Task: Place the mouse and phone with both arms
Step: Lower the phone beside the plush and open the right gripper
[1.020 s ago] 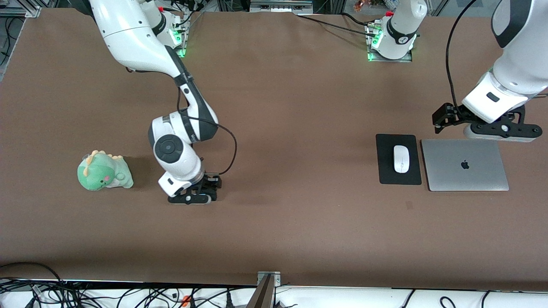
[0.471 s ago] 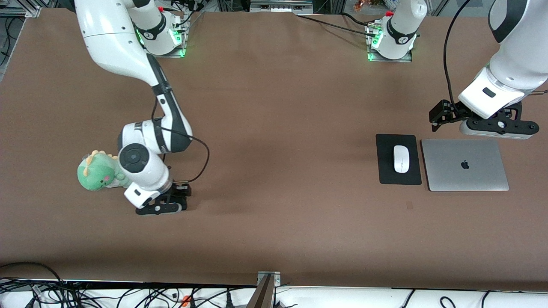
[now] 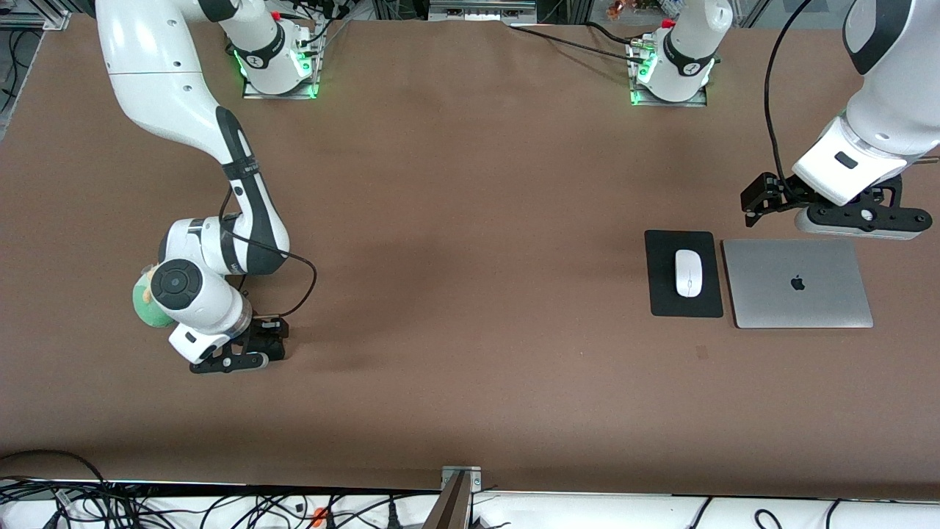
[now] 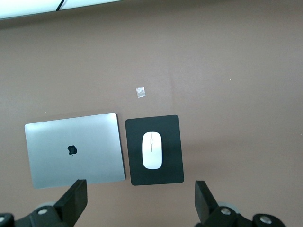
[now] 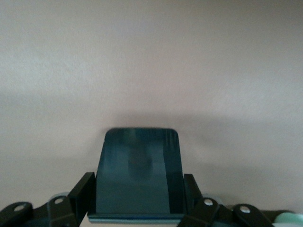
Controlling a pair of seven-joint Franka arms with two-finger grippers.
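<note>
The white mouse [image 3: 688, 272] lies on a black mouse pad [image 3: 664, 294] toward the left arm's end of the table; it also shows in the left wrist view [image 4: 152, 150]. My left gripper [image 3: 855, 220] is open and empty, over the table at the laptop's edge; its fingers [image 4: 75, 198] stand wide apart. My right gripper [image 3: 231, 360] is shut on the phone [image 5: 139, 156], a dark flat rectangle held by its sides, low over the table beside the plush. The phone is hidden in the front view.
A closed silver laptop [image 3: 797, 283] lies beside the mouse pad. A green plush dinosaur [image 3: 143, 305] sits toward the right arm's end, mostly hidden by the right arm. A small scrap [image 3: 701, 353] lies nearer the front camera than the pad.
My right arm has swung toward its own end of the table with the phone, from mid-table to just beside the plush, now covering it. My left gripper has barely shifted.
</note>
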